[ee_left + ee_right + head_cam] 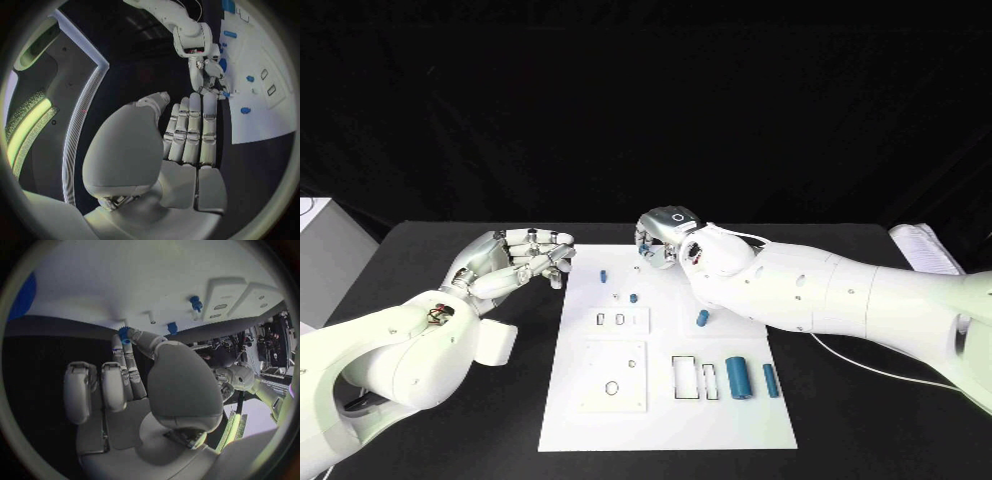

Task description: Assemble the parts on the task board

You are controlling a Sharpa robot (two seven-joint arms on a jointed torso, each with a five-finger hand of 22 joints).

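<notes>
Task board (668, 420) lies mid-table; right hand (664, 240) at its far edge pinches a small blue part (124, 334) in its fingertips, nearest the pegs (604, 273); left hand (524, 257) open, beside the board's far left corner.

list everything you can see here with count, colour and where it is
task board: one, white, middle of the black table, between the two arms
loose parts: two blue cylinders lying side by side near the board's right edge, close to the robot
small parts: at least four, blue, spread over the board's far half; one sits at the right hand's fingertips, whether it is held cannot be told
raised plates: two, white, on the board's left half, with cut-outs
table: one, black
white object: one, at the table's far right edge
left hand: one, silver, off the board's far left corner, holding nothing
right hand: one, silver, at the board's far edge
</notes>
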